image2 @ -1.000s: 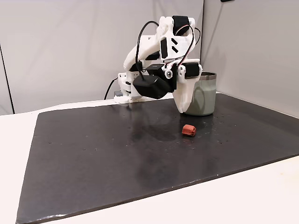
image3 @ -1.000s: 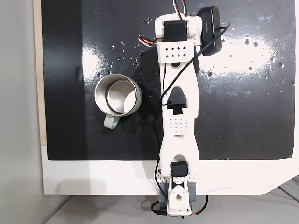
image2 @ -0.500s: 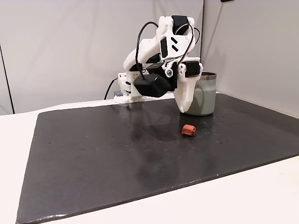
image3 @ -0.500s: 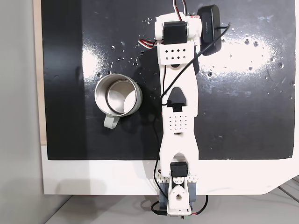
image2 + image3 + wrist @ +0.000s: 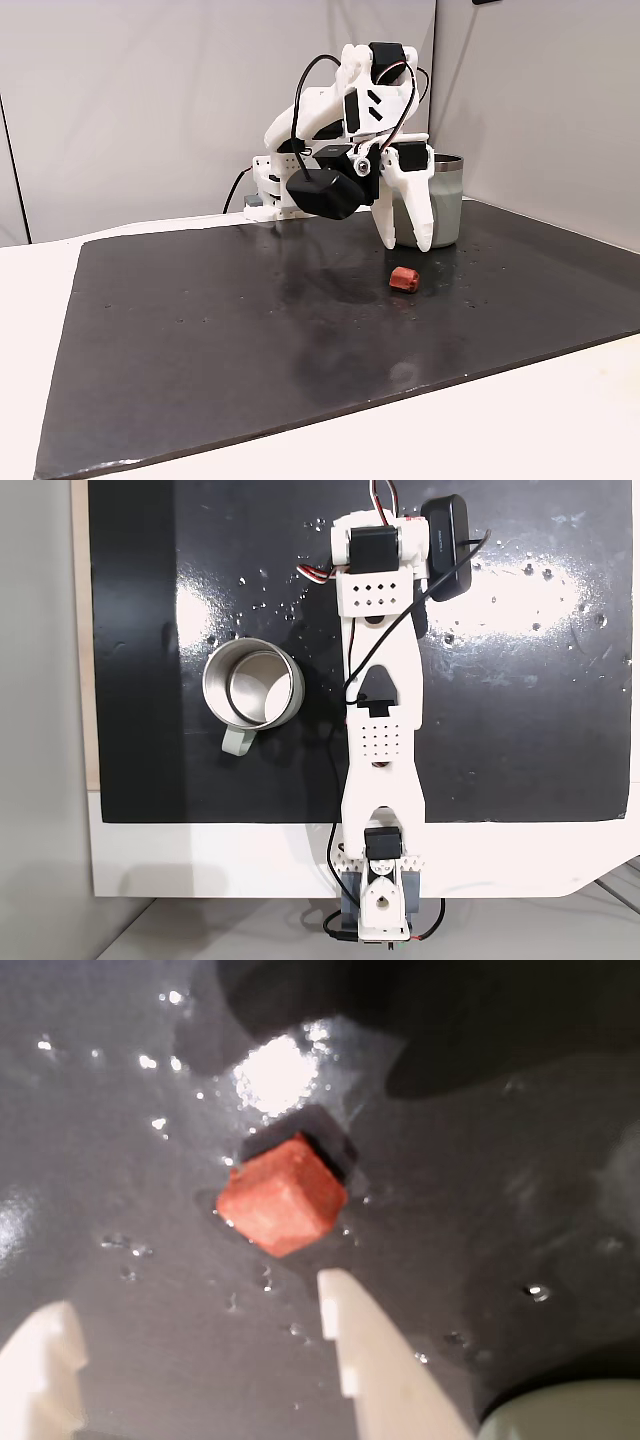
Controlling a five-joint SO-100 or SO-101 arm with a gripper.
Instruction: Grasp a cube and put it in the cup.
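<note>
One cube (image 5: 403, 279) lies on the dark surface (image 5: 200, 330), just in front of the one cup (image 5: 442, 200) and apart from it. One end effector (image 5: 410, 243) hangs above the cube with its two fingers spread, touching nothing. In the wrist view the cube (image 5: 282, 1198) sits ahead of the white fingers (image 5: 370, 1360), outside their gap. From above, the cup (image 5: 253, 688) shows a small handle.

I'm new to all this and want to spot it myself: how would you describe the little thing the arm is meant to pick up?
Find the big black mat on the white table. Near its far right stands a pale grey-green cup with a steel rim, beside the white arm. Just in front of the cup, below the open white fingers, lies the cube: a tiny reddish-brown block, the only red thing there.
</note>
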